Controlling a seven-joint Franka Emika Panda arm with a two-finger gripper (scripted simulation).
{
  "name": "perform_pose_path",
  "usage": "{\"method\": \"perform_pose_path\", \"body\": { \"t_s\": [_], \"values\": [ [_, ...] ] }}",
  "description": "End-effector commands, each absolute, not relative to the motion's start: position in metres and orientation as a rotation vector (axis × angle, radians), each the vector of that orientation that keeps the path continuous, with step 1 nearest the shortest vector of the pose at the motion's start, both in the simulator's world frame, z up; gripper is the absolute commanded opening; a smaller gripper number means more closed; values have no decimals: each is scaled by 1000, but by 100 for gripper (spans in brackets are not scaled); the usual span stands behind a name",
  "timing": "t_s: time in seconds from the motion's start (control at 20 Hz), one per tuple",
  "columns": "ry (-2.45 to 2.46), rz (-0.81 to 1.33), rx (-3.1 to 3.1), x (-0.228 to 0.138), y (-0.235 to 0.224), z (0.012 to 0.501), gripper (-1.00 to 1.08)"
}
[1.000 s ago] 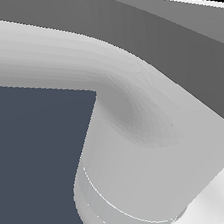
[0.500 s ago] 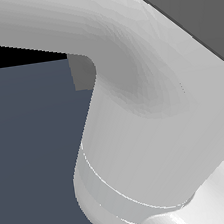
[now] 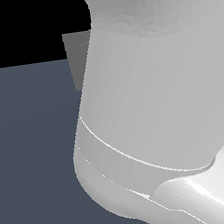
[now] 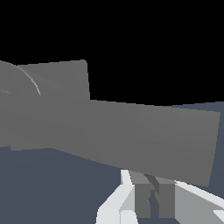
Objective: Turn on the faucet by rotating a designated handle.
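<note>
One faucet [image 4: 48, 83] shows in the wrist view, and only in part: a matte gray plate with a faint curved ring line on its face, cut off by the picture's edge. One handle [image 4: 131, 135] shows too, a long straight gray bar that fills the middle of that view and runs across it from the plate's side to a squared-off end. The bar lies in front of the plate and overlaps its lower part; whether the two touch where they meet I cannot tell.

One pincer [image 4: 152, 199] shows at the edge of the wrist view, just behind the bar's underside. Its two gray fingers [image 4: 142, 201] stand close side by side with only a thin dark seam between them, so they look drawn together and grip nothing. The white body of the pincer spreads to either side of them. The fingers lie close to the handle; contact cannot be judged.

The exterior view is almost wholly taken up by one big white link of the robot arm [image 3: 154, 108]. A small gray sliver [image 3: 78, 58] peeks past the link; what it belongs to cannot be told. Beneath lies the dark blue-gray surface [image 3: 29, 156]. No containers are in view.
</note>
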State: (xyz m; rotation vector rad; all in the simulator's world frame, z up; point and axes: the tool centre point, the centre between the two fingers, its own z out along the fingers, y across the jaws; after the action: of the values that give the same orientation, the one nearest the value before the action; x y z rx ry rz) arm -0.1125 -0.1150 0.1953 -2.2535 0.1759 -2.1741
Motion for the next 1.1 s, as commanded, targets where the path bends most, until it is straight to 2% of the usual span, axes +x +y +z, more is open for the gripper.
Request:
{"method": "perform_pose_path", "body": {
  "t_s": [0.0,1.05],
  "values": [
    [171,-2202,-2234,-110,-119,212,-100],
    [146,-2230,-2235,-109,-134,282,-100]
  ]
}}
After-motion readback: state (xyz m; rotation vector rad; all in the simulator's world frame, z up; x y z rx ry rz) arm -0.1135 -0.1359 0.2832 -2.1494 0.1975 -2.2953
